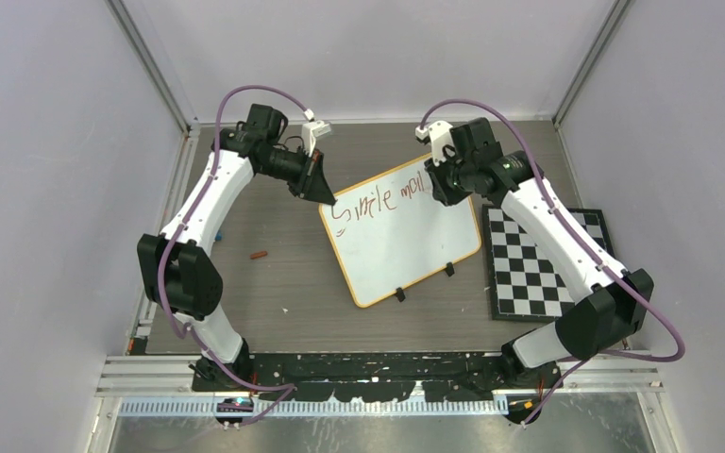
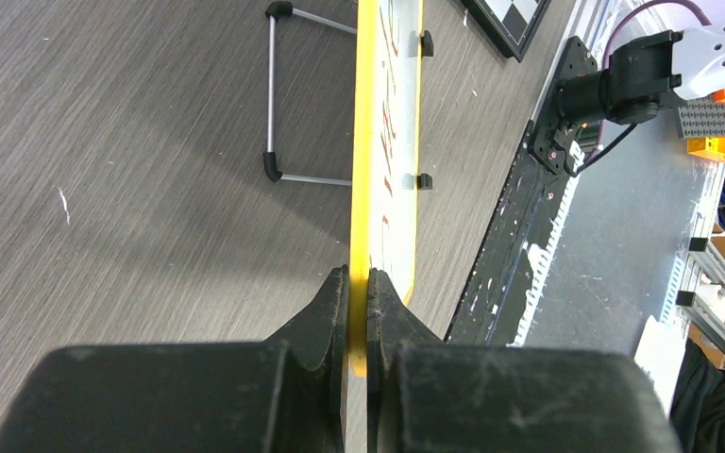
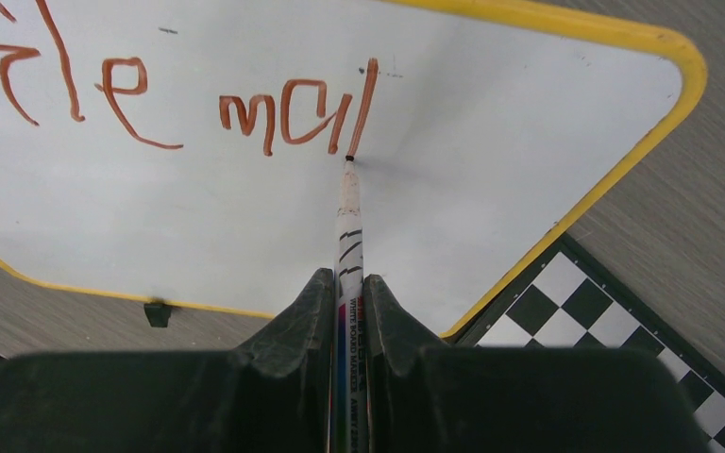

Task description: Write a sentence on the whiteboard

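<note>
Overhead view looks down; both wrist views closely share the whiteboard (image 1: pixel 406 250).

Pale grey-lilac walls (image 1: pixel 47 142) close the space in on three sides, met at the far corners by slanting aluminium posts (image 1: pixel 154 66). The desk (image 1: pixel 283 283) has a dark grey wood-grain top, evenly lit from above, with soft shadows. Along its near edge runs a black base plate (image 1: pixel 368 366), then a ribbed metal rail (image 1: pixel 340 406) and a dull steel sheet (image 1: pixel 387 436).
</note>
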